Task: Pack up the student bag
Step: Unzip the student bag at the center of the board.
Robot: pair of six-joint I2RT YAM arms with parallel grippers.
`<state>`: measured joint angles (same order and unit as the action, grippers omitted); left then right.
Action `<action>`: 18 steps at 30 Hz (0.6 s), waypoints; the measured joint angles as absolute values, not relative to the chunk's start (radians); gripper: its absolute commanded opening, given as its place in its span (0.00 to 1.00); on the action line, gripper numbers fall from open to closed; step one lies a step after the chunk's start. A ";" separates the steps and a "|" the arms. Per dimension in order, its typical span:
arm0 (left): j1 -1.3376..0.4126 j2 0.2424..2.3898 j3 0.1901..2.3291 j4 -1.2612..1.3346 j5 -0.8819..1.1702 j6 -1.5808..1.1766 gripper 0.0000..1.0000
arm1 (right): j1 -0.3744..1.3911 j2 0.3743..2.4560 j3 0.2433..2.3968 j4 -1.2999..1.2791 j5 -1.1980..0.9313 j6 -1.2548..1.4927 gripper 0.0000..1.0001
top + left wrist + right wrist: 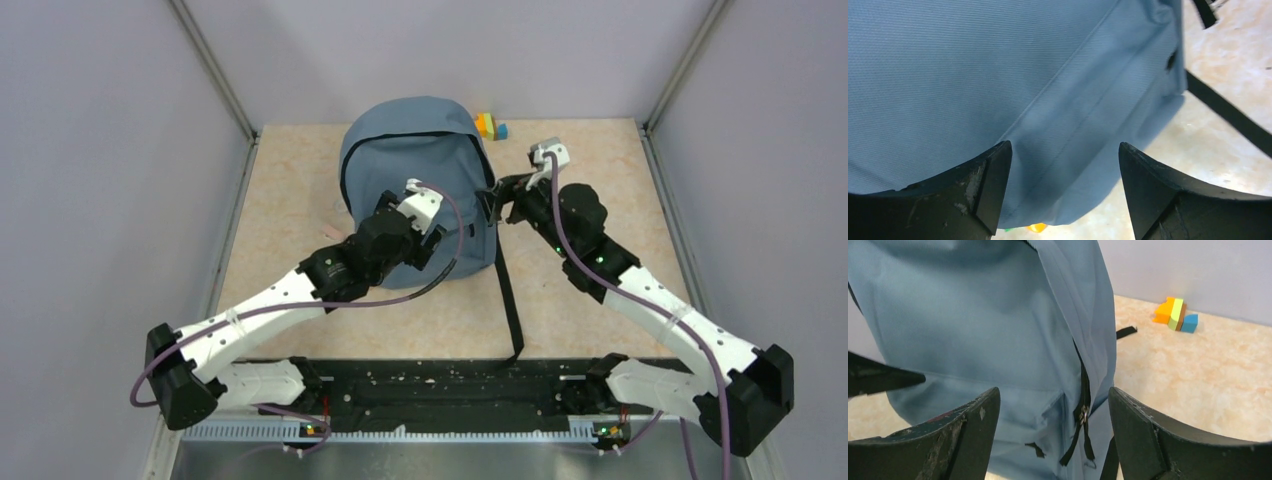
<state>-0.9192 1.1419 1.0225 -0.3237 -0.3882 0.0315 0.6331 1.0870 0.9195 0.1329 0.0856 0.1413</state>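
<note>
The left gripper [1063,150] and right gripper [1053,392] gaped wide, empty — the unheld student bag [415,150], by the tabletop's [280,190] far edge, could slump.

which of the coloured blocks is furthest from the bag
The blue block, at the cluster's right end; the orange block and lime block lie between it and the student bag.

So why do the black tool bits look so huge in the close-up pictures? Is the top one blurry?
Left wrist view: the left tool sits right by the lens, so it looms large, and it shades the student bag beneath. Right wrist view: same for the right tool; the coloured blocks look clear. Top view: even light, faint shadows, nothing blurred.
</note>
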 measured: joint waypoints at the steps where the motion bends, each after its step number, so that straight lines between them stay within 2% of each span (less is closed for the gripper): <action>1: -0.919 1.152 1.027 -0.330 -0.421 0.050 0.83 | 0.633 1.068 0.900 0.126 0.085 0.160 0.78; 7: -0.919 1.180 1.029 -0.320 -0.512 0.125 0.83 | 0.634 1.012 0.836 0.098 0.060 0.234 0.77; 9: -0.919 1.189 1.029 -0.313 -0.529 0.143 0.80 | 0.635 1.009 0.831 0.084 0.056 0.248 0.77; 11: -0.919 1.200 1.029 -0.307 -0.545 0.160 0.72 | 0.635 1.007 0.829 0.077 0.054 0.257 0.77; 15: -0.920 1.216 1.029 -0.296 -0.577 0.187 0.49 | 0.639 0.989 0.818 0.073 0.049 0.267 0.75; 18: -0.923 1.217 1.029 -0.287 -0.593 0.199 0.39 | 0.653 0.976 0.803 0.084 0.029 0.270 0.73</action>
<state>-0.9226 1.2167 1.0290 -0.2867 -0.5926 0.1986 0.6525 0.9764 0.8032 0.0837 0.0288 0.2699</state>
